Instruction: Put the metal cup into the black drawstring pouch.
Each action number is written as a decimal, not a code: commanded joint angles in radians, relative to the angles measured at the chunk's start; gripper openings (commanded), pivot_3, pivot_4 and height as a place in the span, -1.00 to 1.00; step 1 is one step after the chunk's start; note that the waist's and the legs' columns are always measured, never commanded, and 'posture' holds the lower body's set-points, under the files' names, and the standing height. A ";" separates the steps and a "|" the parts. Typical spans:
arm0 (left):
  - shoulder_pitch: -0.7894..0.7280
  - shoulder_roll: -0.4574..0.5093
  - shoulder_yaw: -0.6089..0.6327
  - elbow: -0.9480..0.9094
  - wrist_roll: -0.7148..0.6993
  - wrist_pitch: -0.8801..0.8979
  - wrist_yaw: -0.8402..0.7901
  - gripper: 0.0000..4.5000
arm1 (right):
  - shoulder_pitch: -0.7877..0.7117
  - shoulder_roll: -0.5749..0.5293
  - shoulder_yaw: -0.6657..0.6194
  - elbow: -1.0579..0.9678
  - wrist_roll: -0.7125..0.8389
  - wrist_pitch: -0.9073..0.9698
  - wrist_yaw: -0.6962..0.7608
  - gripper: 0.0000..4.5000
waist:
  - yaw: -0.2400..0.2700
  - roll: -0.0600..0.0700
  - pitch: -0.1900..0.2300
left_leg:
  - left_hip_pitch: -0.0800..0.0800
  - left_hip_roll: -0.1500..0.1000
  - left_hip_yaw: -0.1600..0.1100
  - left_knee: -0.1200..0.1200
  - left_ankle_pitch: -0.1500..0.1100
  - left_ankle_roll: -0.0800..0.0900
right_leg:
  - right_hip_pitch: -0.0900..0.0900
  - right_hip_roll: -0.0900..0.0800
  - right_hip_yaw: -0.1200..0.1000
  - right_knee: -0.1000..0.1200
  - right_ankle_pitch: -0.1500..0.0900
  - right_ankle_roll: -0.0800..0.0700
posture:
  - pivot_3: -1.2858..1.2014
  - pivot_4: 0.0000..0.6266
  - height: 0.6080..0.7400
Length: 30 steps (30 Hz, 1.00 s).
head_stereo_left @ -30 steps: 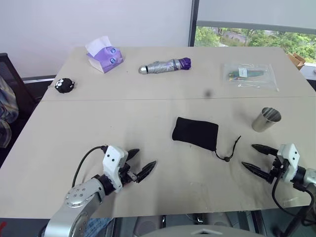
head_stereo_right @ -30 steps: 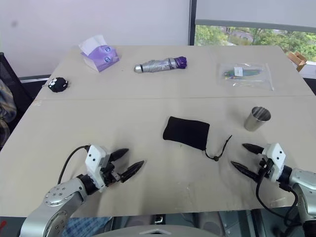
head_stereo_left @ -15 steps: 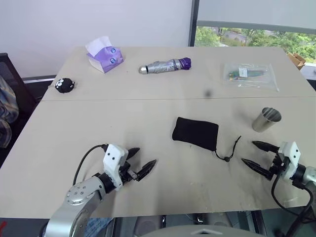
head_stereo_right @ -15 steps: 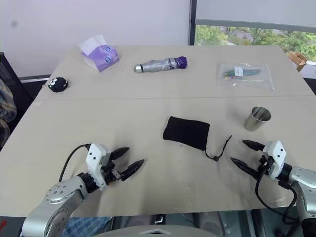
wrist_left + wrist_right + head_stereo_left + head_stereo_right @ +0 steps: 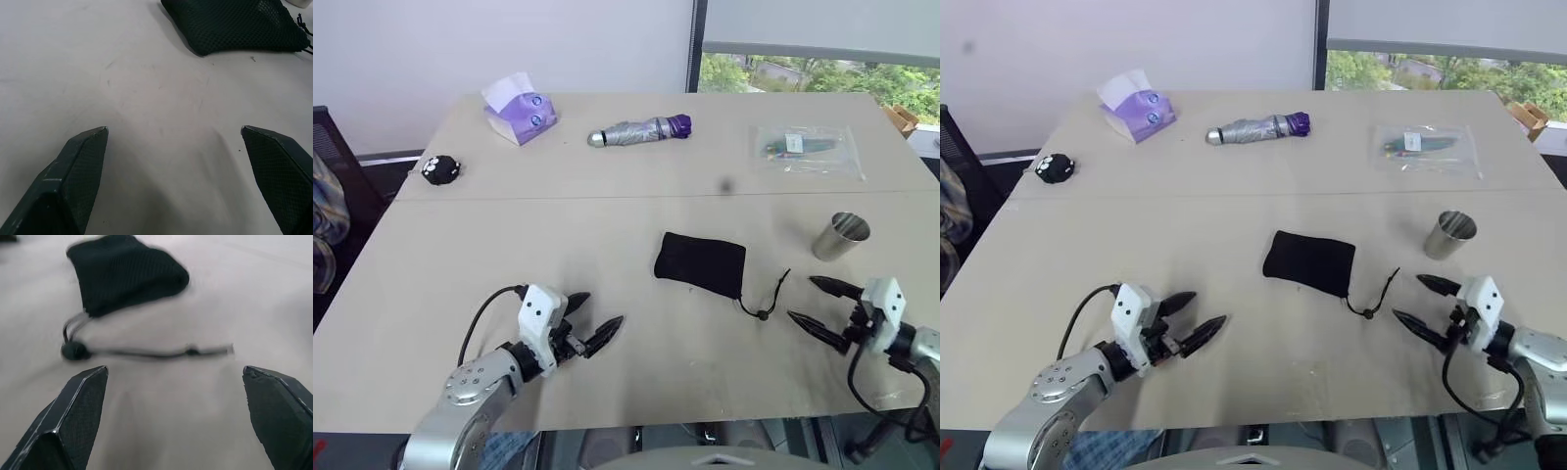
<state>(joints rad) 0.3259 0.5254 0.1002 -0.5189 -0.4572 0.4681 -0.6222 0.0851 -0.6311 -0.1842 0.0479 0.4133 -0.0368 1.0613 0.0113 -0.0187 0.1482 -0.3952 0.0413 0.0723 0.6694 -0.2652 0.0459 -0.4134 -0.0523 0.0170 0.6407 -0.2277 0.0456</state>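
- The small shiny tapered steel cup (image 5: 841,237) stood upright at the right of the pale table (image 5: 460,255), just beyond the empty, spread right gripper (image 5: 820,305).
- The soft black fabric drawstring pouch (image 5: 701,263) lay flat mid-table, cord trailing right.
- The left gripper (image 5: 590,321) was also released, near left.
- The cup looked light, rigid and slippery; gripping across its mid-wall seemed best.

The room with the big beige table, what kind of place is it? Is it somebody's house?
Probably an office or meeting room, not a house. Two wide beige tables stand pushed together by a plain white wall, with a window with a grey roller blind and a dark chair at the side.
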 commanded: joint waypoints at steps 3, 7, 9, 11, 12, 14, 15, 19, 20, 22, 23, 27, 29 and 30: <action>-0.021 0.016 0.047 0.022 -0.009 -0.018 -0.016 1.00 | -0.144 -0.010 0.191 -0.082 -0.139 0.109 -0.028 0.98 | -0.003 0.000 0.000 | 0.000 0.000 0.000 0.000 0.000 0.000 | 0.000 0.000 0.000 0.000 0.000 0.000 | 0.03 -0.52 1.00; -0.052 0.011 0.067 0.045 0.004 -0.049 -0.009 1.00 | -0.384 0.170 0.405 -0.090 -0.235 0.205 -0.103 0.98 | -0.016 -0.002 0.001 | 0.000 0.001 0.000 0.000 0.000 0.000 | -0.001 0.002 0.000 0.000 0.000 0.000 | 0.03 -0.52 1.00; -0.045 0.019 0.065 0.031 -0.005 -0.060 -0.035 1.00 | -0.444 0.249 0.426 -0.110 -0.217 0.225 -0.127 0.98 | -0.022 -0.001 0.001 | -0.001 0.003 -0.001 0.000 0.000 0.000 | -0.002 0.003 -0.001 0.001 0.000 -0.001 | 0.03 -0.52 1.00; -0.030 0.024 0.071 0.014 -0.027 -0.058 -0.058 1.00 | -0.469 0.292 0.413 -0.140 -0.182 0.278 -0.153 0.98 | -0.013 -0.001 0.001 | -0.003 0.003 -0.002 -0.001 0.000 0.000 | -0.002 0.003 -0.003 0.001 0.000 -0.001 | 0.03 -0.52 1.00; -0.022 0.026 0.075 0.006 -0.039 -0.056 -0.068 1.00 | -0.466 0.289 0.406 -0.152 -0.180 0.289 -0.156 0.98 | -0.011 -0.001 0.001 | -0.004 0.002 -0.002 -0.001 0.000 -0.001 | -0.002 0.001 -0.004 0.001 0.000 -0.001 | 0.03 -0.52 1.00; -0.007 0.031 0.076 -0.008 -0.057 -0.057 -0.090 1.00 | -0.432 0.244 0.388 -0.168 -0.188 0.284 -0.147 0.98 | 0.001 -0.002 0.001 | -0.005 0.000 -0.002 -0.001 0.000 -0.001 | -0.002 -0.002 -0.005 -0.002 0.000 0.000 | 0.03 -0.52 1.00; -0.005 0.031 0.075 -0.017 -0.071 -0.060 -0.103 1.00 | -0.397 0.208 0.372 -0.178 -0.189 0.278 -0.139 0.98 | 0.005 -0.002 0.001 | -0.005 -0.001 -0.001 -0.001 -0.001 0.000 | -0.002 -0.003 -0.005 -0.004 0.000 0.000 | 0.03 -0.52 1.00; -0.048 0.031 0.060 -0.036 -0.111 -0.051 -0.129 1.00 | -0.246 0.071 0.294 -0.256 -0.153 0.295 -0.103 0.98 | 0.006 -0.001 0.002 | -0.007 -0.005 0.000 -0.001 -0.004 0.006 | 0.001 -0.011 -0.006 -0.010 0.000 0.000 | 0.03 -0.52 1.00; -0.064 0.029 0.056 -0.038 -0.121 -0.045 -0.130 1.00 | -0.214 0.046 0.276 -0.276 -0.141 0.296 -0.094 0.98 | 0.004 -0.001 0.002 | -0.007 -0.005 0.001 -0.001 -0.004 0.006 | 0.001 -0.011 -0.005 -0.010 0.000 0.000 | 0.03 -0.52 1.00; -0.108 0.029 0.039 -0.031 -0.116 -0.037 -0.120 1.00 | -0.161 0.018 0.236 -0.316 -0.104 0.296 -0.088 0.98 | -0.003 -0.001 0.002 | -0.006 -0.004 0.001 -0.001 -0.004 0.006 | 0.001 -0.011 -0.005 -0.010 0.000 0.000 | 0.03 -0.52 1.00; -0.140 0.023 0.025 -0.021 -0.106 -0.031 -0.105 1.00 | -0.133 0.012 0.211 -0.337 -0.081 0.292 -0.087 0.98 | -0.007 -0.001 0.002 | -0.006 -0.004 0.001 -0.001 -0.004 0.006 | 0.001 -0.010 -0.004 -0.010 0.000 0.000 | 0.03 -0.52 1.00; -0.312 -0.052 -0.052 0.050 -0.005 -0.020 0.029 1.00 | 0.000 0.017 0.101 -0.391 0.019 0.240 -0.065 0.98 | 0.003 -0.001 0.001 | -0.003 -0.002 -0.001 0.000 -0.004 0.006 | 0.002 -0.001 -0.004 -0.005 0.000 0.001 | 0.03 -0.52 1.00; -0.361 -0.092 -0.096 0.073 0.054 -0.015 0.093 1.00 | 0.065 0.015 0.057 -0.399 0.037 0.205 -0.057 0.98 | 0.004 -0.002 0.001 | -0.002 -0.003 -0.001 0.001 -0.004 0.006 | 0.002 0.000 -0.004 -0.003 0.000 0.001 | 0.03 -0.52 1.00; -0.381 -0.101 -0.124 0.082 0.083 -0.007 0.110 1.00 | 0.092 0.010 0.039 -0.407 0.042 0.195 -0.057 0.98 | 0.002 -0.002 0.001 | -0.002 -0.003 -0.002 0.001 -0.004 0.006 | 0.003 0.002 -0.004 -0.003 0.000 0.001 | 0.03 -0.52 1.00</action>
<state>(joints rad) -0.0416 0.4314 0.0076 -0.4382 -0.4176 0.4559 -0.5489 0.1580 -0.6140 -0.0940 -0.3196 0.4287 0.1909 0.9965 0.0128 -0.0203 0.1491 -0.3969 0.0384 0.0713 0.6703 -0.2689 0.0518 -0.4110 -0.0503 0.0144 0.6375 -0.2274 0.0463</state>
